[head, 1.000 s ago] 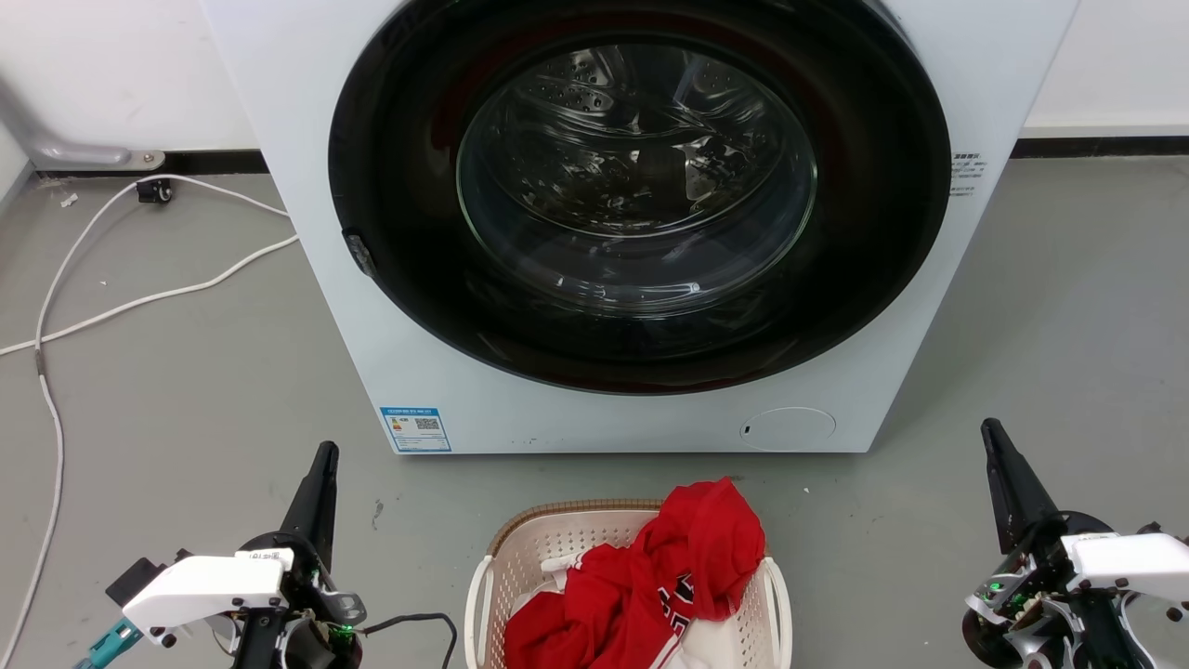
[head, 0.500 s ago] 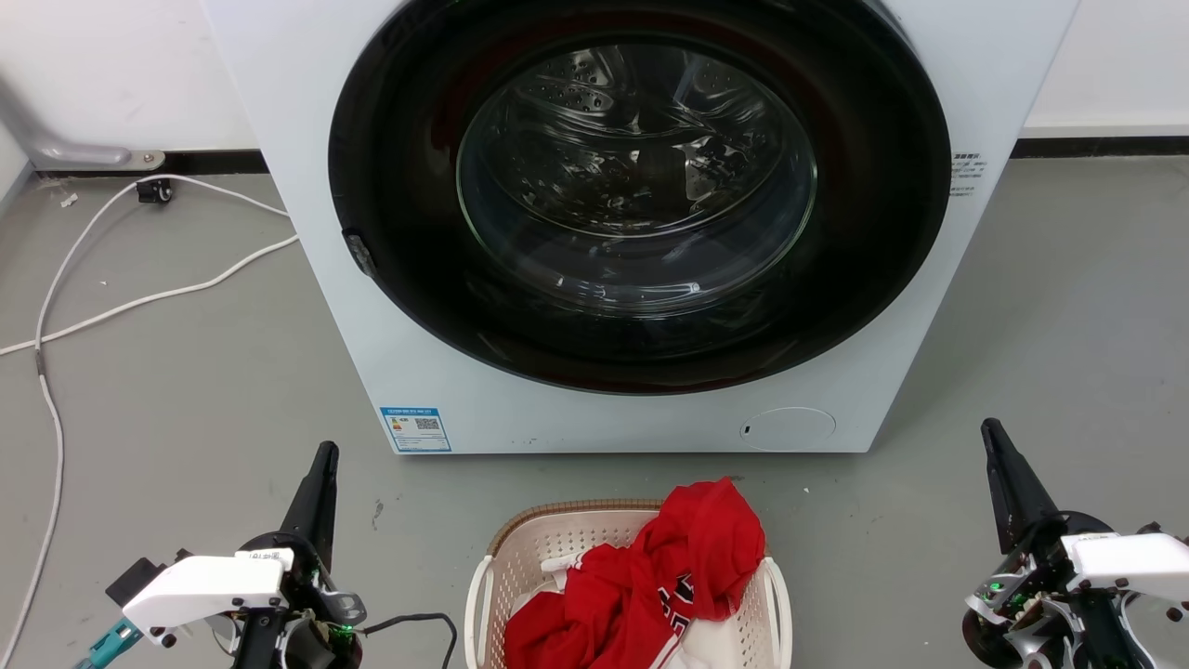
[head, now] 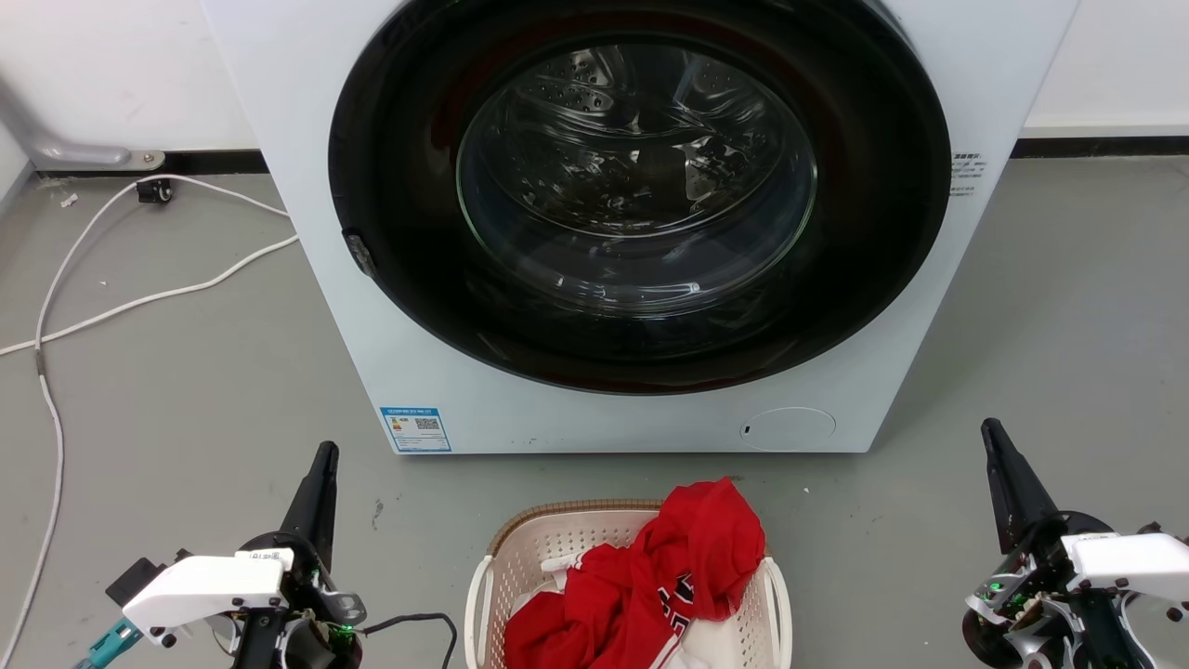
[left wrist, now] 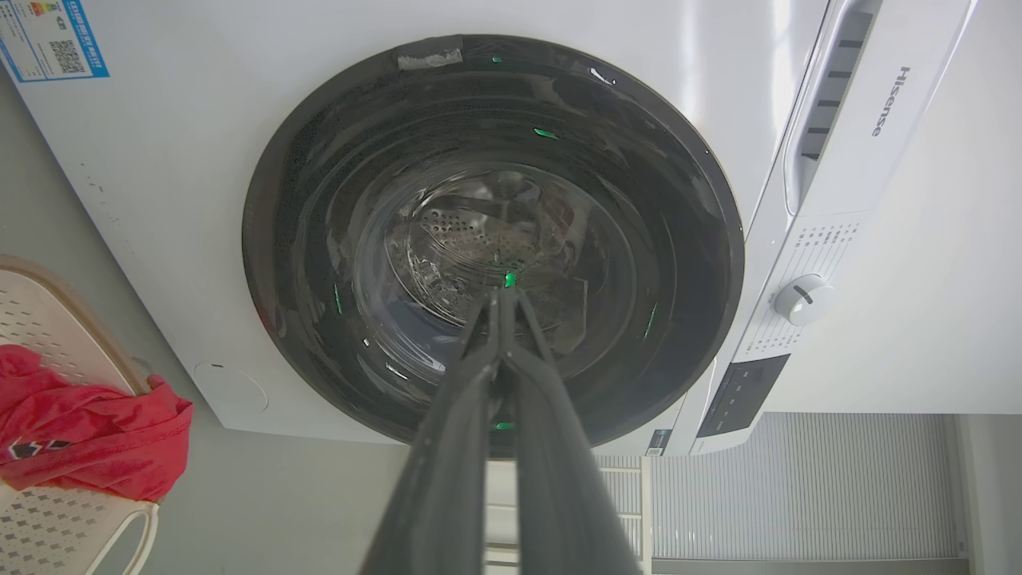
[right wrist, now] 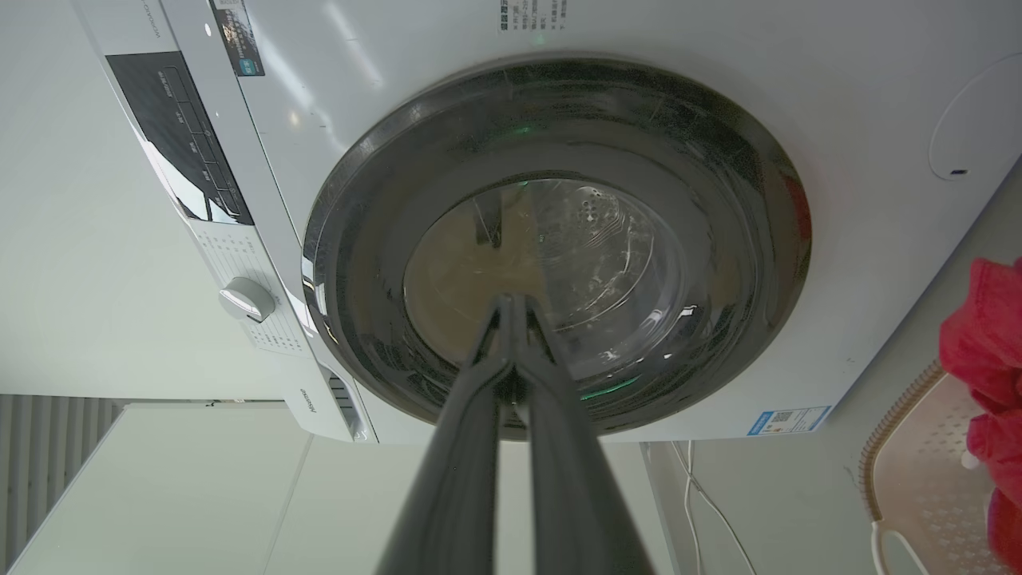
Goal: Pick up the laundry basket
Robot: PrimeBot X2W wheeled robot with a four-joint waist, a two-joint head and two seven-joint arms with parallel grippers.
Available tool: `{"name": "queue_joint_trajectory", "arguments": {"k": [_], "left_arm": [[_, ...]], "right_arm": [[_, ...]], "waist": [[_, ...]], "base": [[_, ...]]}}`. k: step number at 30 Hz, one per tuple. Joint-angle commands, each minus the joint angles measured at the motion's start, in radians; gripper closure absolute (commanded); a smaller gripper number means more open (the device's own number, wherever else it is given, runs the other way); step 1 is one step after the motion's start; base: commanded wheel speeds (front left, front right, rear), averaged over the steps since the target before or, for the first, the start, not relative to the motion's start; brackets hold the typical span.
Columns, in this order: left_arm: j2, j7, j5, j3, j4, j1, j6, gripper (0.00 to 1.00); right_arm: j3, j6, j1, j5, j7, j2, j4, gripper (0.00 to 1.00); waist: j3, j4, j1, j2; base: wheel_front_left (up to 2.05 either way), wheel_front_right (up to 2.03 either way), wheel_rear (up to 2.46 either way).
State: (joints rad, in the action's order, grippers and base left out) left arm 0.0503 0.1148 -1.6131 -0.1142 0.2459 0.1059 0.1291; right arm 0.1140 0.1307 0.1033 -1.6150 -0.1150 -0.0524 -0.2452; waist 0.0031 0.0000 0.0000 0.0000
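Reads as a laundry corner in a plain, utility-like room. Shows a white front-loading washer (head: 641, 223) standing on a bare grey floor (head: 186, 400) against a blank white wall (head: 111, 74) with dark skirting (head: 1096, 146). Has loose white cables (head: 149, 299) trailing across that floor and a grey pipe (head: 56, 149) fixed low by the wall. Holds a laundry basket (head: 548, 548) with a red garment (head: 669, 576) just before the washer. Adds a dial (left wrist: 801, 297) on the washer's control strip.

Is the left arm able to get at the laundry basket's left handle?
Probably yes. Bare floor lies between the left gripper and the white left handle of the laundry basket, and the red garment leaves that handle uncovered.
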Motion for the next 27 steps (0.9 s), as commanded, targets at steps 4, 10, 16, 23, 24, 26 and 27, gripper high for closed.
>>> {"name": "queue_joint_trajectory", "arguments": {"k": [4, 10, 16, 23, 24, 26, 27], "left_arm": [[0.0, 0.0, 0.0, 0.0, 0.0, 0.0, 0.0, 0.0], [-0.004, -0.013, 0.006, 0.009, 0.022, -0.028, -0.001, 0.0], [-0.004, -0.039, 0.015, 0.016, 0.01, -0.039, -0.001, 0.0], [-0.003, -0.073, 0.041, 0.02, 0.004, -0.053, -0.001, 0.0], [-0.003, -0.077, 0.046, 0.019, 0.004, -0.054, -0.001, 0.0], [-0.003, -0.086, 0.06, 0.015, 0.005, -0.056, -0.001, 0.0], [-0.003, -0.09, 0.07, 0.012, 0.005, -0.058, -0.001, 0.0]], "right_arm": [[0.0, 0.0, 0.0, 0.0, 0.0, 0.0, 0.0, 0.0], [-0.007, 0.0, -0.03, 0.007, 0.013, 0.002, -0.021, 0.0], [-0.015, 0.0, -0.042, 0.024, 0.039, 0.002, -0.006, 0.0], [-0.016, 0.0, -0.056, 0.068, 0.072, 0.002, -0.003, 0.0], [-0.013, 0.0, -0.056, 0.081, 0.077, 0.002, -0.005, 0.0], [-0.005, 0.0, -0.056, 0.108, 0.086, 0.002, -0.011, 0.0], [-0.003, 0.0, -0.054, 0.12, 0.091, 0.002, -0.013, 0.0]], "waist": [[0.0, 0.0, 0.0, 0.0], [0.0, 0.0, 0.0, 0.0], [0.001, -0.001, 0.0, 0.0], [0.001, -0.002, 0.0, 0.0], [0.001, -0.002, 0.0, 0.0], [0.001, -0.002, 0.0, 0.0], [0.002, -0.002, 0.0, 0.0]], "base": [[0.0, 0.0, 0.0], [0.0, 0.0, 0.0], [0.0, 0.0, 0.0], [0.0, 0.0, 0.0], [0.0, 0.0, 0.0], [0.0, 0.0, 0.0], [0.0, 0.0, 0.0]]}}
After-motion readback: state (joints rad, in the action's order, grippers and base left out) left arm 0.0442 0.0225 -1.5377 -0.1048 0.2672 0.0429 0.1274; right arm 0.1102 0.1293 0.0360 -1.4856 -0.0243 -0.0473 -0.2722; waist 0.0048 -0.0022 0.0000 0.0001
